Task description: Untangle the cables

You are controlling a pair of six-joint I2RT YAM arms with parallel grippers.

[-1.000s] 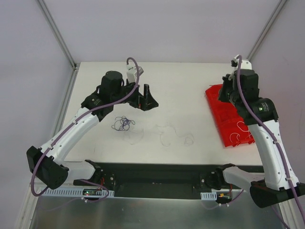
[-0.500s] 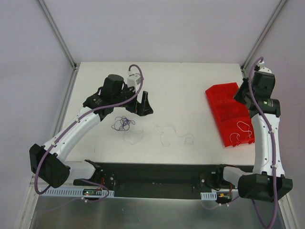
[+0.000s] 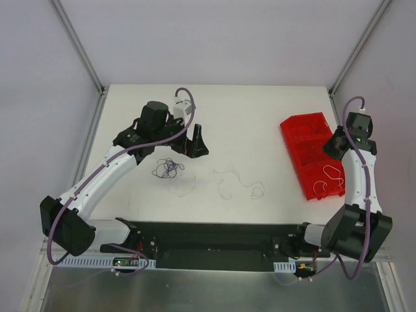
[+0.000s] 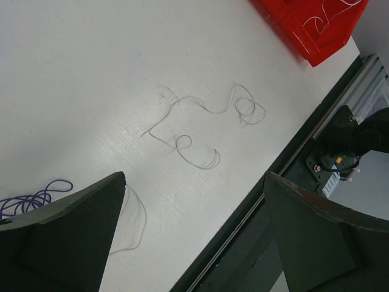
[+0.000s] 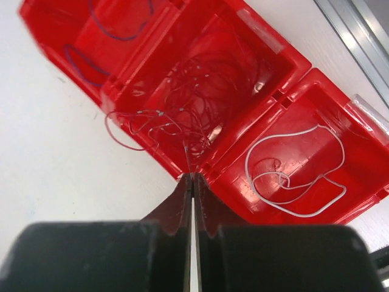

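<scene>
A small dark purple cable tangle (image 3: 167, 168) lies on the white table, at the left edge of the left wrist view (image 4: 30, 199). A pale curly strand (image 3: 237, 182) lies mid-table (image 4: 206, 115). My left gripper (image 3: 190, 144) is open and empty above the table, between the two (image 4: 193, 176). A red tray (image 3: 311, 155) at the right holds red wires (image 5: 194, 97), a purple strand (image 5: 115, 24) and a white strand (image 5: 292, 170) in separate compartments. My right gripper (image 5: 192, 176) is shut at the tray's edge, pinching a thin red wire end; it also shows in the top view (image 3: 337, 145).
A faint thin loop of wire (image 4: 135, 219) lies by my left finger. The table's front edge and black rail (image 4: 292, 164) run close below the strands. Metal frame posts (image 3: 78, 45) stand at the back corners.
My right arm has swung back to the right, from over the tray's far end to its right side, and folded lower. My left gripper has shifted slightly.
</scene>
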